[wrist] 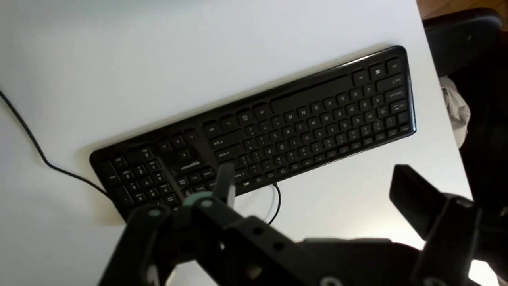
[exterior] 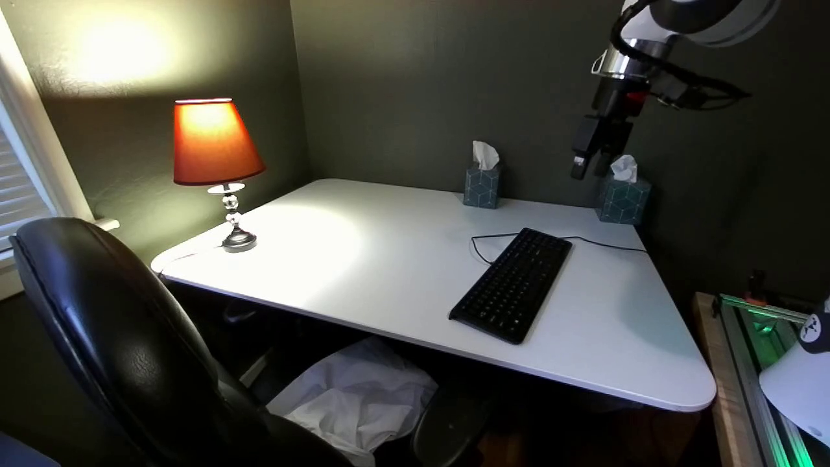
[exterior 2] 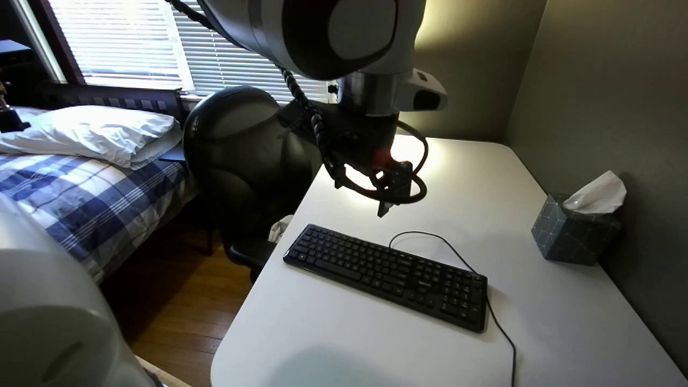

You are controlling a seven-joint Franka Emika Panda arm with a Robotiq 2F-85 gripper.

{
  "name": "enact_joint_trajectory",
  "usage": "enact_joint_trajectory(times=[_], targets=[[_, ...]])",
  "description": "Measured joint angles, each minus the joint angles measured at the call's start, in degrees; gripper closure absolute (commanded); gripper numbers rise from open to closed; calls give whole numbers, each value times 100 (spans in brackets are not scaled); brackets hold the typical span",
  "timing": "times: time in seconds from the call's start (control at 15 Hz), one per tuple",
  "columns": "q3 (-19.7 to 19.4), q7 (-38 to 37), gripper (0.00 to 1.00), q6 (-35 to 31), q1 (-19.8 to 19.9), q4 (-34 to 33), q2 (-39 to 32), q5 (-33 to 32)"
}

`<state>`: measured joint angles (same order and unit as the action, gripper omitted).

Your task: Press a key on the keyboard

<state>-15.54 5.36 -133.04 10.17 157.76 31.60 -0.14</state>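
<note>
The black keyboard (exterior: 515,285) lies flat on the white desk (exterior: 389,253), and it also shows in an exterior view (exterior 2: 387,271) and in the wrist view (wrist: 262,119). Its thin dark cable (exterior 2: 508,338) runs out beside it. My gripper (exterior: 590,166) is open and empty, held in the air well above the desk. In the wrist view its fingers (wrist: 311,178) are spread wide; the left one covers part of the keyboard's far edge and number-pad side, the right one is over bare desk. In an exterior view its own looped cable partly hides the gripper.
Two teal-grey tissue boxes, one (exterior: 481,187) near the wall and one (exterior: 624,200) at the back corner, stand on the desk. A lit lamp (exterior: 217,146) stands at the far end. A black chair (exterior: 130,337) stands by the desk edge.
</note>
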Motion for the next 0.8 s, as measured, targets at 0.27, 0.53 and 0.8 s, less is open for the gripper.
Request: enact_joint_trajectory(times=[0.27, 0.53, 0.8], targets=[[-23, 0, 0, -681, 5, 3, -737, 249], [-41, 0, 3, -1261, 5, 3, -1366, 546], [-44, 22, 35, -1645, 3, 2, -1917, 901]])
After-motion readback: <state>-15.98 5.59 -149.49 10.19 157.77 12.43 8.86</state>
